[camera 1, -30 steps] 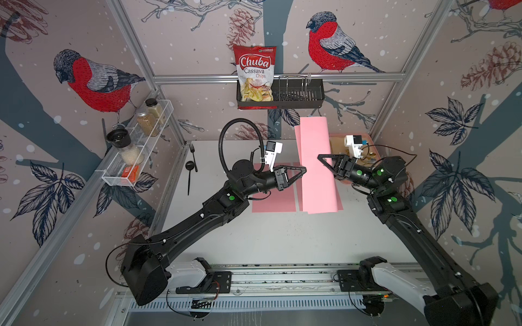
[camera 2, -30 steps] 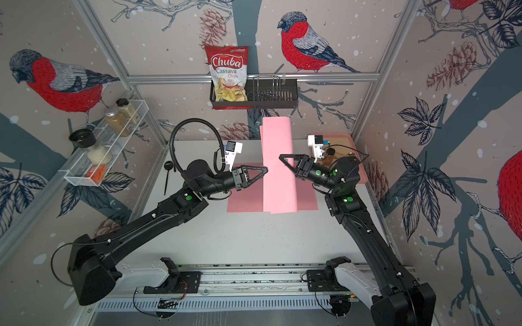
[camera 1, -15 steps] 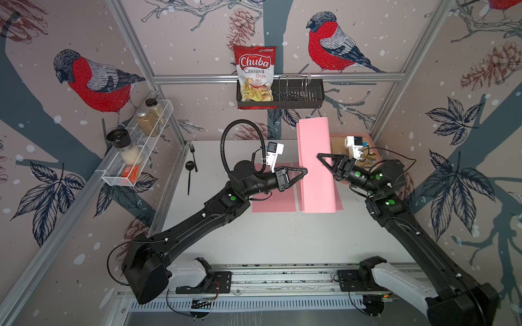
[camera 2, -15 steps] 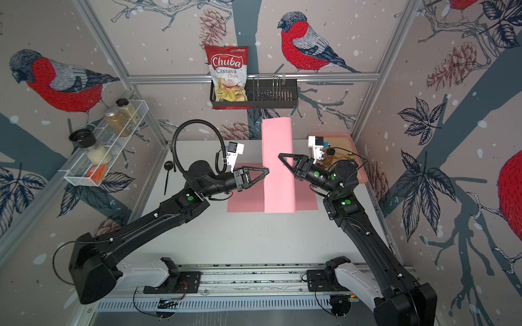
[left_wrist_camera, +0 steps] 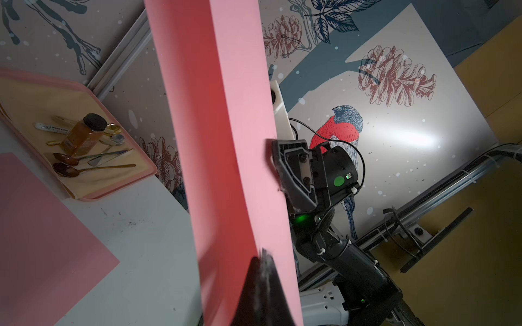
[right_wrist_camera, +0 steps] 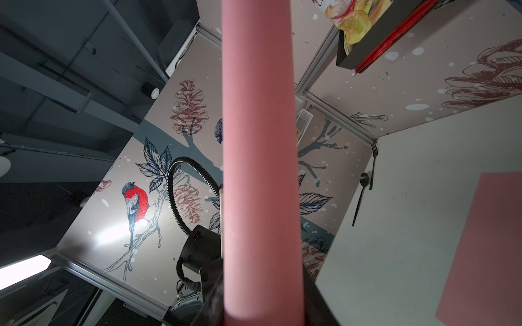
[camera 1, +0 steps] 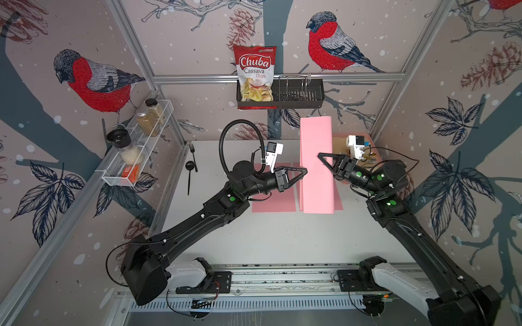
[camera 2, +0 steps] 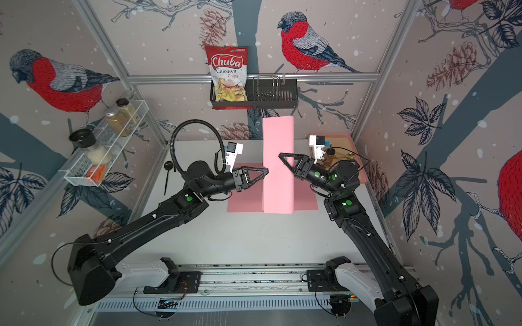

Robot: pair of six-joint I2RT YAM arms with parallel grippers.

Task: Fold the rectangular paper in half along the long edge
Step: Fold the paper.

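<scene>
Pink paper (camera 1: 316,183) held aloft: left pincer (camera 1: 304,171) pinches its left side, right pincer (camera 1: 320,155) clasps the rounded bend. Match long edges before creasing

table (camera 1: 282,240) | flat pink sheet (camera 1: 272,197) mid-table | fork (camera 1: 193,154), spoon (camera 1: 190,166) near far-left edge | tray (left_wrist_camera: 25,93) far-right corner

The near half of the table (camera 1: 282,240) is free, but the pink paper (camera 1: 316,169) stands raised in the middle, a tray (camera 2: 346,142) fills the far right corner, and a fork (camera 1: 192,155) and spoon (camera 1: 189,175) lie at the left.
</scene>
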